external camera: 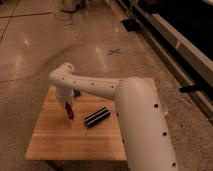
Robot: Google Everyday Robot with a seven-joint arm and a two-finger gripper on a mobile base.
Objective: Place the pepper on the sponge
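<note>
A: Pepper [70, 113], camera view: you'll find it dark red, hanging nearly upright with a slight tilt, over the wooden table [55, 145], toward its left side as seen.

B: Gripper?

A: Gripper [66, 105] points down from the white arm [100, 87]. It is closed on the pepper's upper end and holds nothing else.

B: Sponge?

A: Sponge [77, 93]: you see only a blue corner behind the arm, just beyond the gripper and apart from the pepper. Black bar [96, 117] lies flat to the pepper's right, not touching it.
</note>
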